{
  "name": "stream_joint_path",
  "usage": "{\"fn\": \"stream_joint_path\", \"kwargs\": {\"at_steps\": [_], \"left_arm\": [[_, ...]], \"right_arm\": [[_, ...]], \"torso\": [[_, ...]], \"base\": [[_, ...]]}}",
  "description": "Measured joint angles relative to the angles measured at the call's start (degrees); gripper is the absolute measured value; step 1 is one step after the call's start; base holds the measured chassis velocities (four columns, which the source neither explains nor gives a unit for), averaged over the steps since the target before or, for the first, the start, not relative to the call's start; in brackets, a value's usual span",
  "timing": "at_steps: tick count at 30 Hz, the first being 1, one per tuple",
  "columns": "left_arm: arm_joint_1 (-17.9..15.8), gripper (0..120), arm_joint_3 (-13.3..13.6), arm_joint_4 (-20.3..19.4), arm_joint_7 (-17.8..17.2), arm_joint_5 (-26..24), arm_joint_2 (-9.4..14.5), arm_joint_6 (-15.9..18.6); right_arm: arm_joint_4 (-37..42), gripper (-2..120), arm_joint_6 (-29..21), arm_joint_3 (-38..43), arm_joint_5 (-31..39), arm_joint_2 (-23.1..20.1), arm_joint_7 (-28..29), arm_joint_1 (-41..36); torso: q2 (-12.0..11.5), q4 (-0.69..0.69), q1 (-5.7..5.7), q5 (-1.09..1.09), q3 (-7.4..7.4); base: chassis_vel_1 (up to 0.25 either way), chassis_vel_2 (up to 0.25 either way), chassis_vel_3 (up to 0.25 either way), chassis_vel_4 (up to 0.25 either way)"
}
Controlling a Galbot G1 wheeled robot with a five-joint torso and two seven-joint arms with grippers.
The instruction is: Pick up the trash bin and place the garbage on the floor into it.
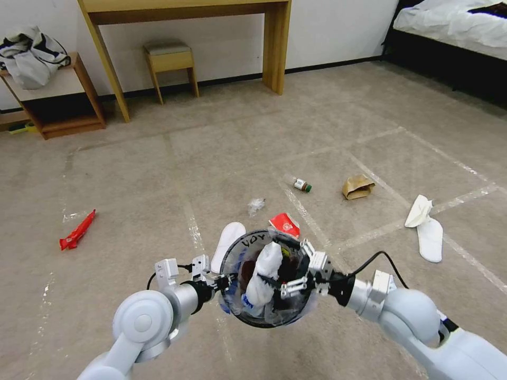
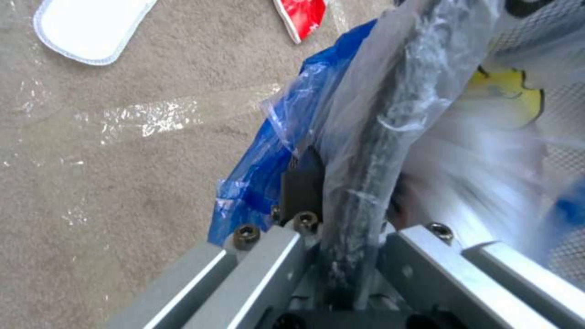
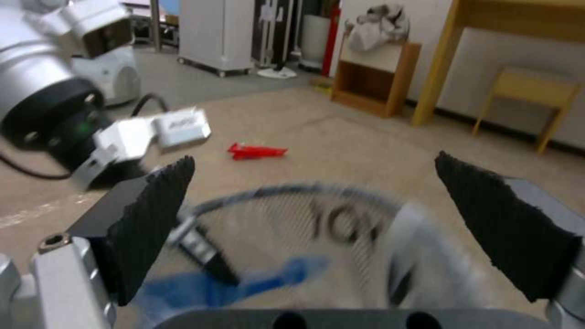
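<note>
The trash bin (image 1: 264, 316), lined with a clear bag with black lettering and blue edging, hangs just above the floor (image 1: 158, 179). My left gripper (image 1: 222, 282) is shut on its rim (image 2: 359, 183). A white slipper (image 1: 262, 274) stands inside the bin. My right gripper (image 1: 293, 270) hovers over the bin's opening, open, with nothing between its fingers (image 3: 152, 214). Garbage lies on the carpet: a white slipper (image 1: 228, 245) and a red wrapper (image 1: 285, 224) right beside the bin, a crumpled clear scrap (image 1: 256, 205), a small bottle (image 1: 301, 184), a brown paper bag (image 1: 358, 187), two white slippers (image 1: 426, 229) and another red wrapper (image 1: 77, 230).
A wooden desk (image 1: 274, 47) with a stool (image 1: 170, 63) under it stands at the back wall. A low shelf (image 1: 68, 100) with bundled clothes is at the back left. A bed (image 1: 454, 26) fills the back right corner.
</note>
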Motion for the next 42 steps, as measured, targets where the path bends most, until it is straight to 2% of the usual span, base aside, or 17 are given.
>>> {"fn": "stream_joint_path", "kwargs": {"at_steps": [12, 27, 33, 34, 42], "left_arm": [[0.05, 0, 0.44, 0.3, 0.0, -0.07, 0.0, -0.03], [0.19, 0, 0.44, 1.1, 0.18, 1.0, -0.69, 0.0], [0.28, 0, -1.16, 1.51, 0.51, 1.46, -0.82, -0.07], [0.5, 0, -2.88, 1.87, 0.62, 2.7, -0.28, -0.49], [1.9, 0, -5.19, 1.9, 0.62, 5.3, 0.53, -0.8]], "right_arm": [[-1.98, 100, -0.09, -0.89, 1.05, 2.34, 1.72, 5.24], [-1.41, 100, 0.73, 0.35, 0.3, 1.79, 1.43, 3.11], [0.51, 100, 0.37, 2.59, 3.31, 1.64, 6.62, 0.86], [0.4, 100, -0.12, 3.38, 5.05, 2.19, 10.98, -0.09], [-0.92, 100, -2.74, 3.69, 4.17, 1.44, 15.82, 1.24]], "torso": [[0.0, 0.0, 0.0, 0.0, 0.0], [0.0, 0.0, 0.0, 0.0, 0.0], [0.0, -0.01, 0.0, 0.0, 0.0], [0.0, 0.0, 0.0, 0.0, 0.0], [0.0, 0.02, 0.01, -0.01, 0.0]], "base": [[0.0, 0.0, 0.0, 0.0], [0.0, 0.0, 0.0, 0.0], [0.0, 0.0, 0.0, 0.0], [0.0, 0.0, 0.0, 0.0], [0.0, 0.0, 0.0, 0.0]]}}
